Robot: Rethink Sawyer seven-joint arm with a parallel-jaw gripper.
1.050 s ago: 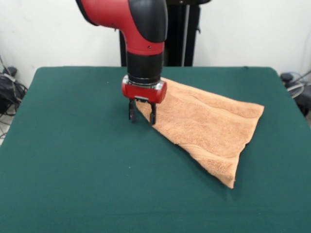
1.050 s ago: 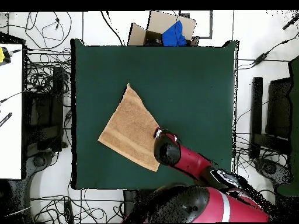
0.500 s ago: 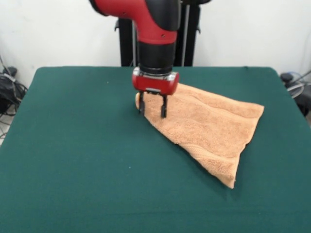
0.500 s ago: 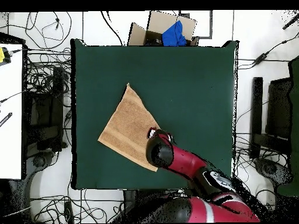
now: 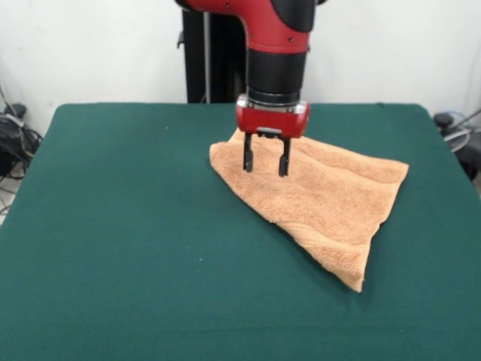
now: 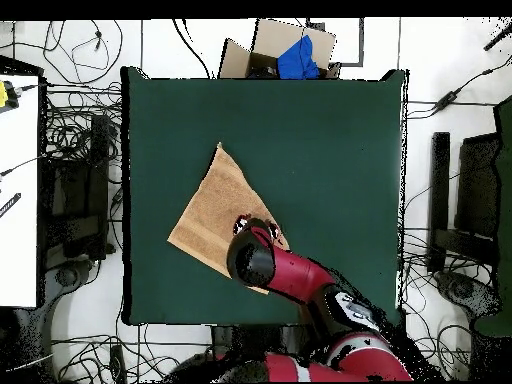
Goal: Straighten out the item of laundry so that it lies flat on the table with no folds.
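The item of laundry point(image 5: 323, 199) is an orange-tan towel lying folded into a rough triangle on the right half of the table point(image 5: 113, 226). Its narrow tip points toward the near right. In the overhead view the laundry point(image 6: 212, 205) lies left of the table's point(image 6: 320, 150) centre. My gripper point(image 5: 266, 164) hangs open just above the towel's far left part, fingers pointing down and holding nothing. From overhead, the gripper point(image 6: 254, 229) is mostly hidden under the arm.
A cardboard box point(image 6: 268, 50) with a blue object sits beyond the table's far edge in the overhead view. Cables and equipment lie on the floor around the table. Green tabletop stretches to the left of the towel in the front view.
The gripper has moved rightward in the front view, from the towel's left corner to a spot over the towel. It stays open. The towel has not moved.
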